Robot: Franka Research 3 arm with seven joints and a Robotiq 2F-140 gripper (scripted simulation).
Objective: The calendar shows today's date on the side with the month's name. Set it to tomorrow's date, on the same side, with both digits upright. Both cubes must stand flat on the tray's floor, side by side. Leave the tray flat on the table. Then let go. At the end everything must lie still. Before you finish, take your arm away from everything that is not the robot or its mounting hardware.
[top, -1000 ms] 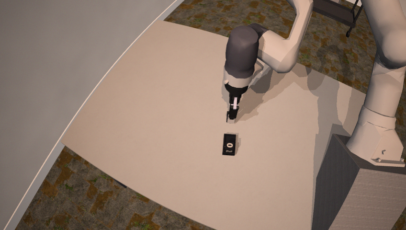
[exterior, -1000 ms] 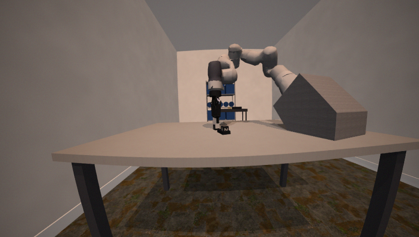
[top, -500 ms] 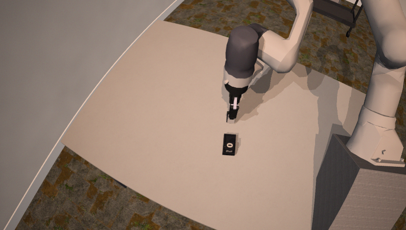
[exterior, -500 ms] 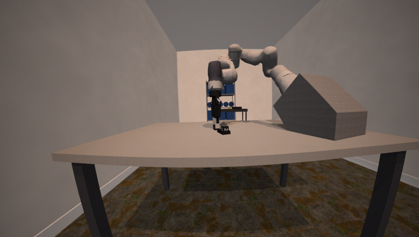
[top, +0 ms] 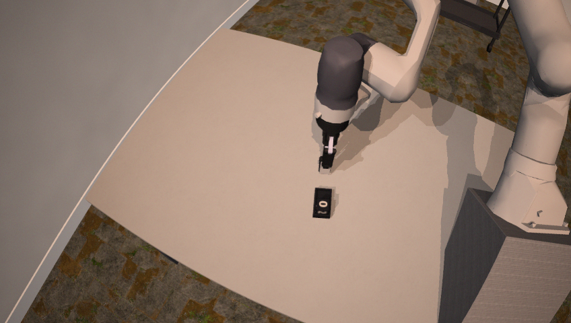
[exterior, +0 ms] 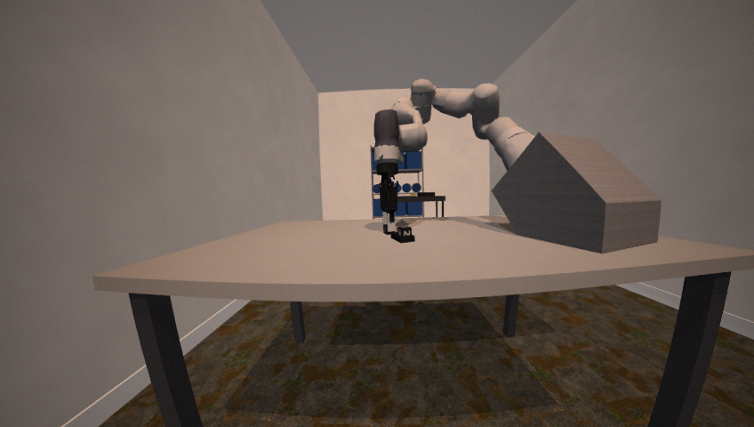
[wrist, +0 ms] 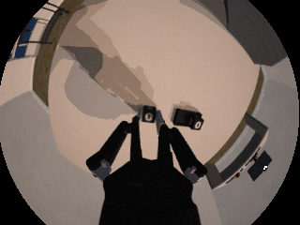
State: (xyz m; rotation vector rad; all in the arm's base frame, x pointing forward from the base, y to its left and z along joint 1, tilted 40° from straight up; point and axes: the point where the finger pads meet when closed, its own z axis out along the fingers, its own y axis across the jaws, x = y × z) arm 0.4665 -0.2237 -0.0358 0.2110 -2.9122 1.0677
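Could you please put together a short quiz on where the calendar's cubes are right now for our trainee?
1. True or false: both cubes stand in the tray.
2. In the top view, which digit shows on the upper face of the cube in the tray? A: 0. B: 7. C: 5.
3. Where is the other cube?

Key
1. False: only one cube is in the tray.
2. A.
3. Between the fingertips of the gripper, low at the table and apart from the tray, on the side nearer the arm's wrist.
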